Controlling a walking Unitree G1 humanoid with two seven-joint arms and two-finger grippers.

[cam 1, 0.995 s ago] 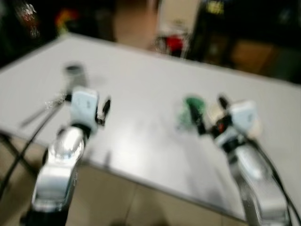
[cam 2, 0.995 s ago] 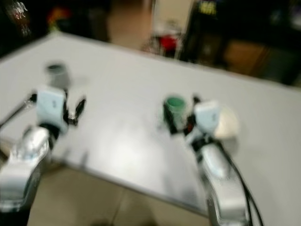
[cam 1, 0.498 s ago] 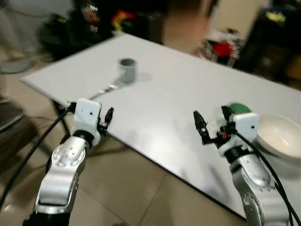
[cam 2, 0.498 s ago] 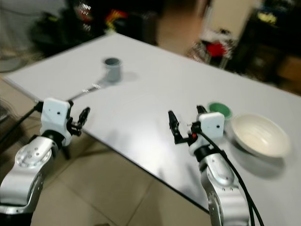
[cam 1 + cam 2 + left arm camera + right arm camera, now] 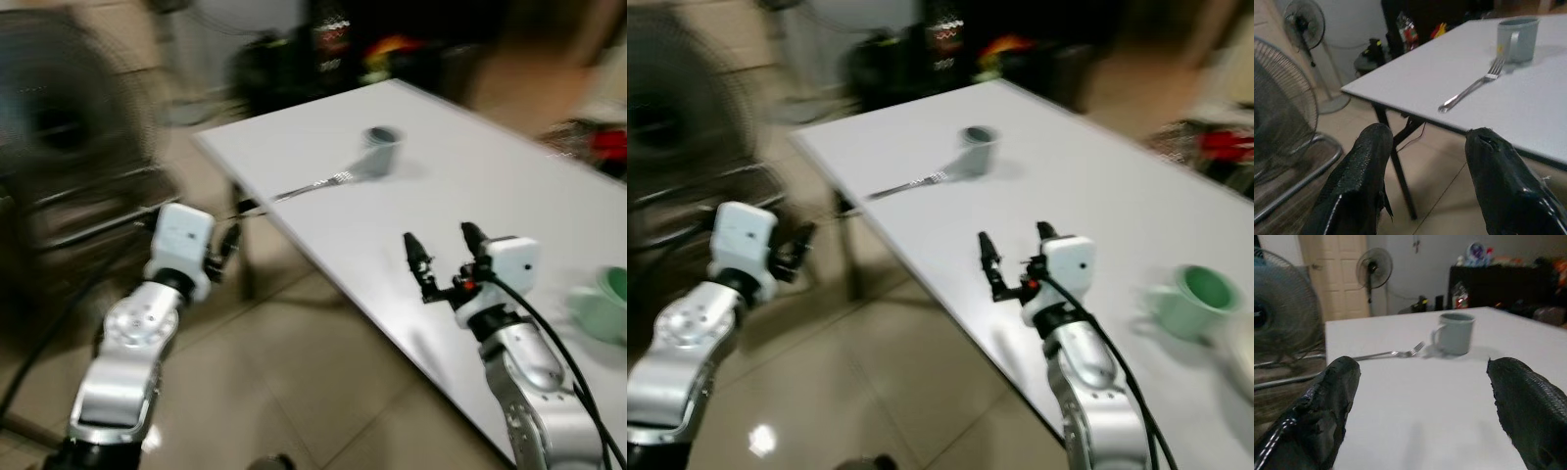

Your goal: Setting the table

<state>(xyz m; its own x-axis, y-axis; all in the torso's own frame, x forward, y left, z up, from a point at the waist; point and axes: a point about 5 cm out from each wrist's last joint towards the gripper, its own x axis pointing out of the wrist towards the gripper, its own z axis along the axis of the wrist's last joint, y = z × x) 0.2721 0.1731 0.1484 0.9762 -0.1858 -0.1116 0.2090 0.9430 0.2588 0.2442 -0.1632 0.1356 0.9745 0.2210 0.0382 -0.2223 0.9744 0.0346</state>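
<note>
On the white table (image 5: 460,186), toward its far corner, a grey mug (image 5: 380,149) standing upright, and just beside it a silver fork (image 5: 312,186) lying flat, tines toward the mug, handle reaching out to the table's edge. At the right side, blurred, a pale green cup (image 5: 605,302). Over the near edge of the table, the right gripper (image 5: 444,257), fingers spread apart and holding nothing. Off the table, over the tiled floor (image 5: 294,392) near the table leg, the left gripper (image 5: 225,250), fingers well apart and holding nothing. At far left, a dark blur of a standing fan (image 5: 59,127). In the right eye view, much the same: grey mug with fork touching or nearly touching its base, green cup sharper at the right, handle turned to the left. In the left wrist view, two black fingers (image 5: 1359,181) well apart, nothing between them; beyond, the table corner, the fork lying with tines near the mug, the mug with handle facing the camera; a wire fan guard close by and a second fan (image 5: 1303,22) standing against the wall. In the right wrist view, black fingers (image 5: 1327,406) wide apart and empty above the tabletop; ahead, the grey mug, plain, matte, handle to the fork's side, the fork's tines pointing at it.
</note>
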